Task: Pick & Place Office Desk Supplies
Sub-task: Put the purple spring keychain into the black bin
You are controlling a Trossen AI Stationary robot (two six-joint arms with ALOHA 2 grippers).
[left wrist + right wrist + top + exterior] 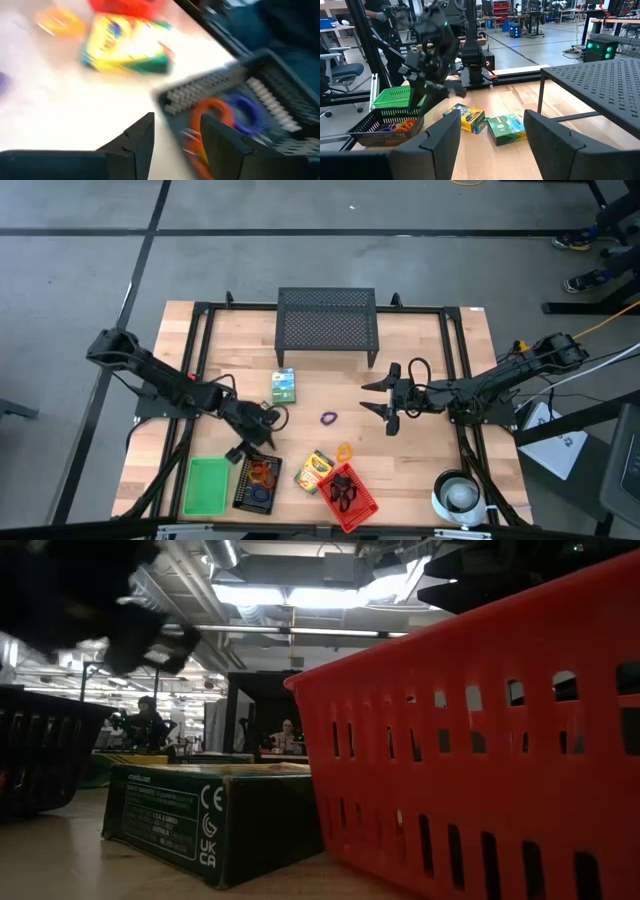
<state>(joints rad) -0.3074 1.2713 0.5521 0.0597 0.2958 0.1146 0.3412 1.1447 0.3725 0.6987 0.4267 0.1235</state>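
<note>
Left hand (247, 448) over black basket (256, 485); green box (205, 821) marked "UKCA".

Supplies lying scattered across the tabletop (420, 480), some binned.
Green box (284, 386) lying flat mid-table; purple ring (328, 418) sitting loose; yellow crayon box (314, 470) lying beside orange ring (344, 451); orange and blue rings (262, 474) sitting in black mesh tray (243, 482); black clips (343, 490) resting in red basket (364, 502).

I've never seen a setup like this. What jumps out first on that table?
Probably the bright red basket at the table's near edge, with black clips inside, and the green basket further left. Between them the left gripper hangs, jaws apart, over a black basket holding orange and blue rings. At the far edge stands a black mesh stand, with the right gripper open in front of it.
</note>
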